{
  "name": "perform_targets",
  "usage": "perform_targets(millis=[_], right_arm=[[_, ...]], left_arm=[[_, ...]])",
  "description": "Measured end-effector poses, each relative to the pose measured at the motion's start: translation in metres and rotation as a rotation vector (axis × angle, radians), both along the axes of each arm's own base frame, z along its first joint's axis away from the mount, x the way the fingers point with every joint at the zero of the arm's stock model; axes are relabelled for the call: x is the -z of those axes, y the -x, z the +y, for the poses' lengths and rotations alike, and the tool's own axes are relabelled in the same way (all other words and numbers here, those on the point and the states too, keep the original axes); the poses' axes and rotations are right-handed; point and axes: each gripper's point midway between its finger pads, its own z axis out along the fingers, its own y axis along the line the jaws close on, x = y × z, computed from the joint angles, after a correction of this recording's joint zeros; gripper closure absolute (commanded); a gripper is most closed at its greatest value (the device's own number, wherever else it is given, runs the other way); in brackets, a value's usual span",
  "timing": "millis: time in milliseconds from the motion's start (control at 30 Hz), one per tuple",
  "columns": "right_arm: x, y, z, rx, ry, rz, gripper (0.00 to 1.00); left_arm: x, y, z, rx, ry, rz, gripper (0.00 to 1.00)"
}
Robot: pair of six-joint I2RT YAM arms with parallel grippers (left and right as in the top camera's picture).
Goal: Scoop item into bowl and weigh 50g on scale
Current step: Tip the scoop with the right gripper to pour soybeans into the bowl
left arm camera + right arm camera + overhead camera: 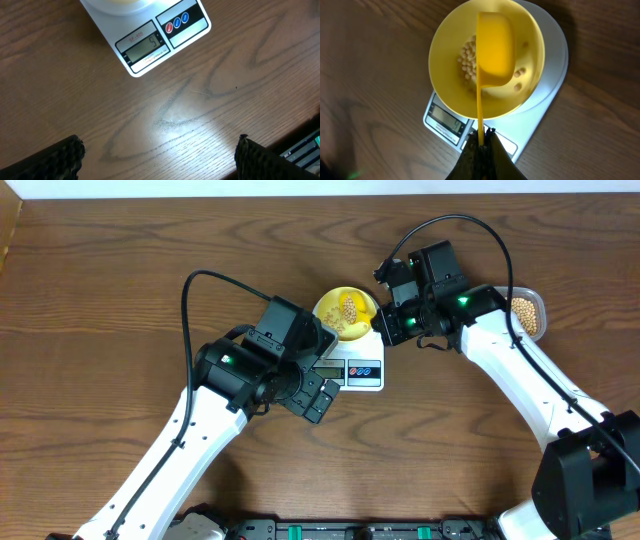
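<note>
Few beans lie in the bowl: a small heap sits left of its centre with a handful of strays on the other side, and most of the pale-yellow floor shows bare. The bowl rests on the scale, which stands about the middle of the table, somewhat toward its far edge. Its display shows what looks like a single digit, so I judge the weighing to be at an early stage, with several more scoops to come. The right tool is clamped together on the thin handle of the yellow scoop, which hangs over the bowl turned on its side. Beans show in it, so this load is not yet tipped out. The supply, a clear tub of the same round tan beans, stands toward the table's right edge. The left tool, pads wide apart and empty, hovers over bare wood just on the near side of the scale.
</note>
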Motion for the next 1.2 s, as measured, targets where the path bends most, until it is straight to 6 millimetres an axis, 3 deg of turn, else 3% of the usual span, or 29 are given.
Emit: perform_targets(millis=[367,733,1200], right_arm=[[0.000,0.000,-0.007,-0.055,0.070,-0.039,0.99],[-0.008,0.007,0.012,-0.166,0.129,-0.111,0.99],[-0.007,0.003,0.006,-0.174,0.245,-0.169,0.99]], left_arm=[[0.000,0.000,0.000,0.000,0.000,0.000,0.02],[0.000,0.000,0.000,0.000,0.000,0.000,0.02],[0.000,0.000,0.000,0.000,0.000,0.000,0.02]])
